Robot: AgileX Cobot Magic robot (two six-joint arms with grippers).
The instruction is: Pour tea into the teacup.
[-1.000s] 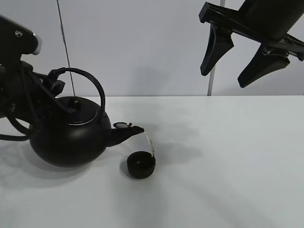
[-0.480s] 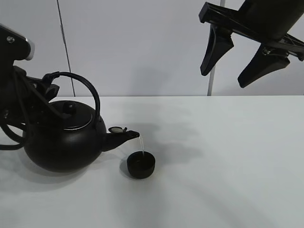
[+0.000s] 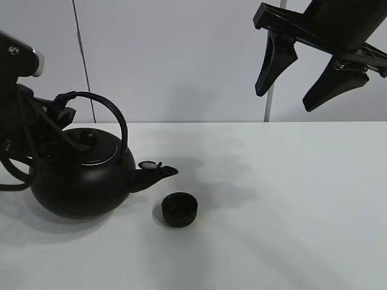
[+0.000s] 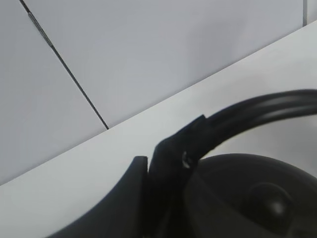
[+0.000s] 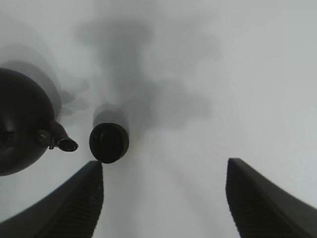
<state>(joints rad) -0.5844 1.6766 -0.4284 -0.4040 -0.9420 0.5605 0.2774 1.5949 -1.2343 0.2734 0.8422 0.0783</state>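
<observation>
Left arm (image 3: 13, 115) low at the left, jaws clamped on the kettle (image 3: 81, 178) handle, kettle tipped towards its spout. Teacup (image 3: 179, 209) on the tabletop (image 3: 290, 199) just beside its spout. Right arm (image 3: 344, 24) high, jaws spread wide.

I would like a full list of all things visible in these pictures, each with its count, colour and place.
kettle: one, black, at the left part of the table, spout towards the teacup
teacup: one, matte black, on the table near the spout tip, apart from the kettle
table: one, white, lower half of the high view
wall: one, pale grey, behind the table
left gripper: one, black, shut on the kettle's arched handle
right gripper: one, black, open and empty, high above the right part of the table
</observation>
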